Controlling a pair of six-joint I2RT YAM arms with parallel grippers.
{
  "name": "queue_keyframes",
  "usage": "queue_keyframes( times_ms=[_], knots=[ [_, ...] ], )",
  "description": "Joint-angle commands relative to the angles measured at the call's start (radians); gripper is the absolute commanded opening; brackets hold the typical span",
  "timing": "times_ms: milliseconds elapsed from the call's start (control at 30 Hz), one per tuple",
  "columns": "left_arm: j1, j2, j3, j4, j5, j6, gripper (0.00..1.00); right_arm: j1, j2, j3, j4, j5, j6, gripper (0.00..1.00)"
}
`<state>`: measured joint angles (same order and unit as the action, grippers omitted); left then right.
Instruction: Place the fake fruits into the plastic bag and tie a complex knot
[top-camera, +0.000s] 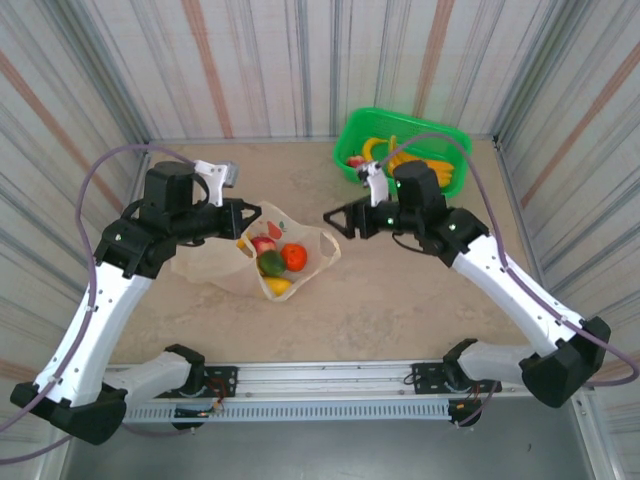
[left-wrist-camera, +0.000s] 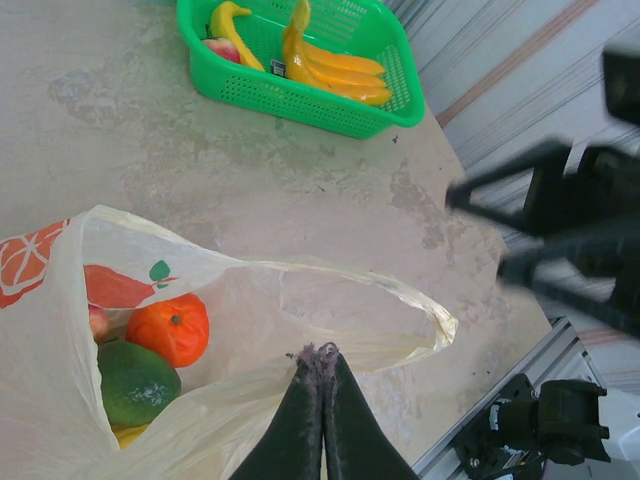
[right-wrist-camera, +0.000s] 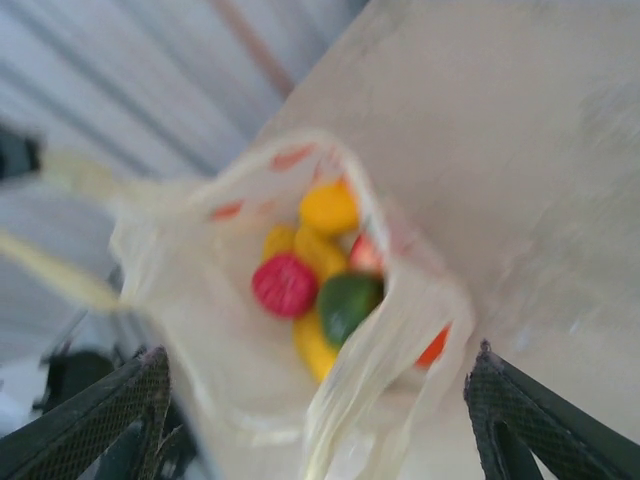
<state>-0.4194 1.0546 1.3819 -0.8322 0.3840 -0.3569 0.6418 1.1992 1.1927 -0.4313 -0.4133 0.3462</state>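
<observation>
The plastic bag (top-camera: 215, 265) lies on the desk (top-camera: 400, 310) between the two arms, its mouth open toward the right side; several fake fruits (top-camera: 277, 258) sit inside it (a red, an orange, a green and a yellow one can be told apart). The left tool (left-wrist-camera: 322, 354) is pinched fully together on the bag's near rim, lifting the film so the mouth gapes; the right tool (top-camera: 332, 214) is spread wide and holds nothing, its tips pointing at the bag from just off its right end. The bag's long axis runs roughly from one tool to the other, and its free loop handle (left-wrist-camera: 425, 310) reaches out toward the right tool, so that arm is plainly the nearer; the coming move seems to turn on this: either the right tool closes on the loop, or it turns to the basket for more fruit. Bananas (left-wrist-camera: 335, 72) and a red piece lie in the green basket (top-camera: 445, 135) at the far right of the desk, so the filling looks unfinished and no knot is begun. The desk is flat, pale and bare around the bag; corrugated walls (top-camera: 270, 60) close it in on three sides.
</observation>
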Motion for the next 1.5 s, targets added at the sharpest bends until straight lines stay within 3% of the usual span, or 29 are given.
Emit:
queue_keyframes(
  times_ms=[0,67,133,267,333,433,667,767,867,1000,1200,1267,1333,1467],
  knots=[
    [0.008,-0.013,0.014,0.011,0.000,-0.008,0.00,0.055,-0.032,-0.071,-0.093,-0.003,-0.004,0.79],
    [0.008,-0.013,0.015,0.010,0.003,-0.010,0.00,0.074,-0.025,-0.108,-0.079,0.017,0.014,0.75],
    [0.008,-0.016,0.026,0.008,0.013,-0.016,0.00,0.082,-0.017,-0.127,-0.060,0.044,0.034,0.63],
    [0.007,-0.036,0.050,-0.006,0.016,-0.028,0.00,0.099,-0.011,-0.068,-0.086,0.059,0.047,0.11],
    [0.007,-0.047,0.067,-0.021,0.015,-0.029,0.00,0.107,-0.032,-0.005,-0.156,0.104,0.039,0.00],
    [-0.014,-0.064,0.118,-0.064,-0.006,-0.029,0.00,0.113,-0.084,0.105,-0.262,0.154,0.061,0.00],
    [-0.109,-0.094,0.267,-0.166,-0.210,0.039,0.00,0.177,-0.097,0.401,-0.491,0.223,0.102,0.00],
    [-0.110,-0.057,0.250,-0.138,-0.222,0.048,0.00,0.170,-0.068,0.463,-0.532,0.241,0.093,0.00],
    [-0.075,0.014,0.216,-0.075,-0.152,0.031,0.00,0.108,-0.017,0.475,-0.565,0.233,0.070,0.00],
    [0.026,0.133,0.150,0.059,0.054,-0.069,0.00,-0.009,0.057,0.444,-0.546,0.207,0.034,0.00],
    [0.027,0.190,0.124,0.166,0.142,-0.137,0.00,-0.091,0.133,0.461,-0.485,0.168,-0.016,0.00],
    [0.027,0.181,0.109,0.194,0.182,-0.139,0.07,-0.091,0.134,0.466,-0.458,0.116,-0.013,0.00],
    [0.028,0.158,0.083,0.229,0.225,-0.130,0.27,-0.090,0.132,0.474,-0.448,0.081,-0.014,0.00],
    [0.031,0.081,-0.004,0.302,0.250,-0.103,0.53,-0.090,0.111,0.479,-0.434,0.046,-0.015,0.00]
  ],
)
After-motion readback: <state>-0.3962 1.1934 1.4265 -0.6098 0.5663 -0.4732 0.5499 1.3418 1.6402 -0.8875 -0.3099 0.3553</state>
